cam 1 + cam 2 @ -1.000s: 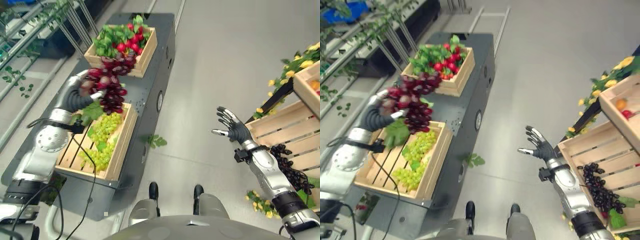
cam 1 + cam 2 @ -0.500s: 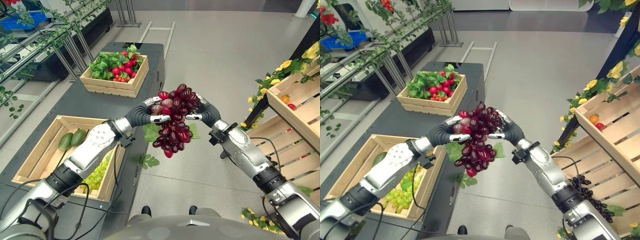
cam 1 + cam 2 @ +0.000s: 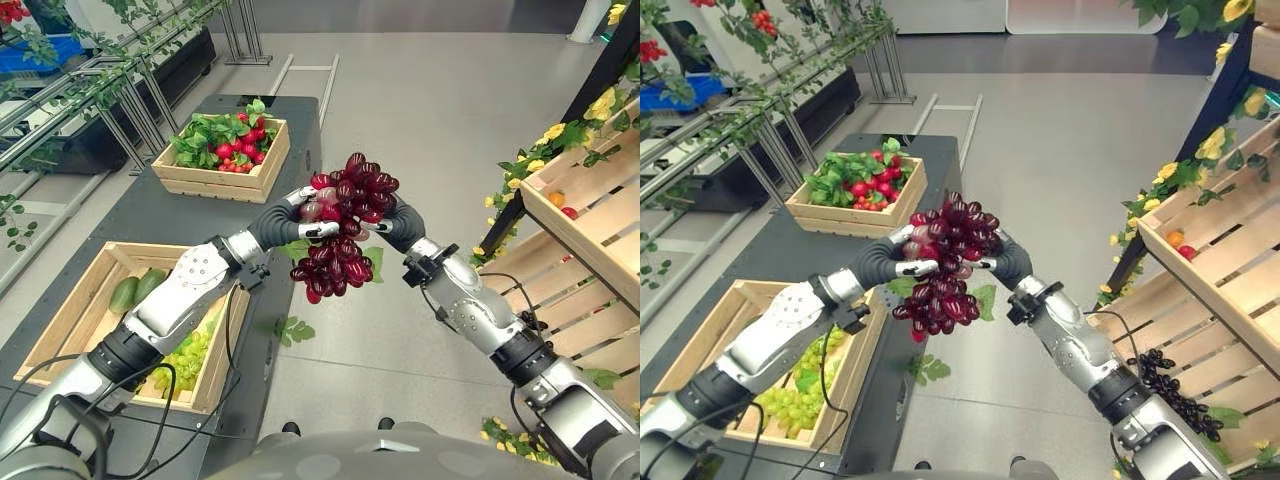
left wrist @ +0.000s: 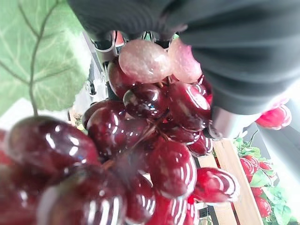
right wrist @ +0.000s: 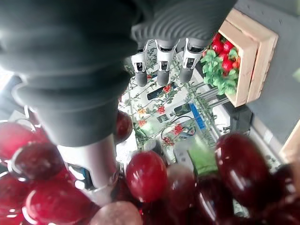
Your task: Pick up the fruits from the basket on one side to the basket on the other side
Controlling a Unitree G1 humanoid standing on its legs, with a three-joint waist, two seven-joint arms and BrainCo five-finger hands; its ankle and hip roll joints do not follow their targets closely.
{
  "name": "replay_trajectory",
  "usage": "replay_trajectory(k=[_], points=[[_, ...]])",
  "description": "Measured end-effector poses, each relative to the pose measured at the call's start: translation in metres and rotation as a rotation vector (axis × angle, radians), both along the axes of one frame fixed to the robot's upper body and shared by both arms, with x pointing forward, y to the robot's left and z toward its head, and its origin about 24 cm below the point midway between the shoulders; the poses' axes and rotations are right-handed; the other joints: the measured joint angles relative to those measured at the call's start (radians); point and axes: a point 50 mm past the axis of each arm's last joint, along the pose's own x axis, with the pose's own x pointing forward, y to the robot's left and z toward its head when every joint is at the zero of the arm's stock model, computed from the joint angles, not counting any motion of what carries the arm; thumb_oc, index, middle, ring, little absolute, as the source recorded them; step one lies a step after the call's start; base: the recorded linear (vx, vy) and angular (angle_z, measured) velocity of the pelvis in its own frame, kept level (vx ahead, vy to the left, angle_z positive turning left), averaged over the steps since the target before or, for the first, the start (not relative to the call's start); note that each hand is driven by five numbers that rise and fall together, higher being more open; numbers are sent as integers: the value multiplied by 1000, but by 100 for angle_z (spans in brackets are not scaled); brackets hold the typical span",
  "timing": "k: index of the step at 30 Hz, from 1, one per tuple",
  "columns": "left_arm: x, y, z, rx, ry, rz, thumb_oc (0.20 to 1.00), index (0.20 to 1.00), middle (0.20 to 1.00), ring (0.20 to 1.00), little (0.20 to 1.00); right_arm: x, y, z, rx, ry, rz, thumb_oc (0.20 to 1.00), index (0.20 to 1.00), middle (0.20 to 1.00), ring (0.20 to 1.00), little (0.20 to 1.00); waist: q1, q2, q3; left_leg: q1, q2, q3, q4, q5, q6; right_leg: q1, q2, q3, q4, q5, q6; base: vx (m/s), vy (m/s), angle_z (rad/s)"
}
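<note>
A bunch of dark red grapes (image 3: 340,235) with a green leaf hangs in mid-air, past the right edge of the grey table (image 3: 150,215). My left hand (image 3: 283,217) is shut on the bunch's upper left side, fingers above and thumb below. From the other side my right hand (image 3: 402,226) meets the bunch. In the right wrist view its thumb (image 5: 96,157) rests against the grapes (image 5: 145,176). Its fingers (image 5: 161,65) stay nearly straight, a gap above the fruit. The left wrist view shows the grapes (image 4: 154,140) pressed up under my left hand.
A wooden crate (image 3: 60,330) on the near table holds green grapes and green fruits. A far crate (image 3: 220,160) holds red fruits with leaves. On the right stand slatted shelf crates (image 3: 1230,260), and a black grape bunch (image 3: 1175,385) lies in the lower one. A leaf (image 3: 290,328) lies on the floor.
My left hand carried the red bunch from above the near crate out to the middle. My right hand rose from open and apart to meet the bunch. The camera shifted too.
</note>
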Motion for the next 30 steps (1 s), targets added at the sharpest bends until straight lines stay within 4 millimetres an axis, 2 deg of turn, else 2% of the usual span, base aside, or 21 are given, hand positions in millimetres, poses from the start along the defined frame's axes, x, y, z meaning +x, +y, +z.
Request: replay_trajectory(k=[9,13,16,21,26,30], points=[[-1,-3,-2,-7,9,-6,200,200,200,200,200,-1,3,0,85,45,9,1000,1000,1000,1000,1000,1,0,0,7,0,-2,0,0,0,22,0,-3,-26,15,0,0,0,0],[-5,-3,-11,-20,42,-5,200,200,200,200,200,-7,13,-8,233,127,24,1000,1000,1000,1000,1000,0,1,0,13,1,-1,0,-2,-1,31,0,-2,-36,17,-1,0,0,0],[-8,-3,-16,-23,63,-10,200,200,200,200,200,-10,14,-9,286,157,31,1000,1000,1000,1000,1000,2,1,-1,13,1,-1,0,-2,-1,31,0,-2,-36,17,-1,0,0,0],[-13,-2,-24,4,77,-19,200,200,200,200,200,-13,15,-3,353,159,64,1000,1000,1000,1000,1000,1,1,-1,13,1,-1,0,-2,-1,30,0,-2,-36,17,-1,0,0,0],[-17,2,-31,53,83,-10,200,200,200,200,200,-21,20,18,428,101,151,1000,1000,1000,1000,1000,1,1,-1,13,2,0,0,-2,-1,30,0,-1,-35,17,-1,0,0,0],[-18,4,-35,67,105,-12,200,200,200,200,200,-22,19,19,429,92,165,1000,1000,1000,1000,1000,2,1,-1,13,1,0,0,-2,-1,29,0,-1,-34,17,-1,0,0,0]])
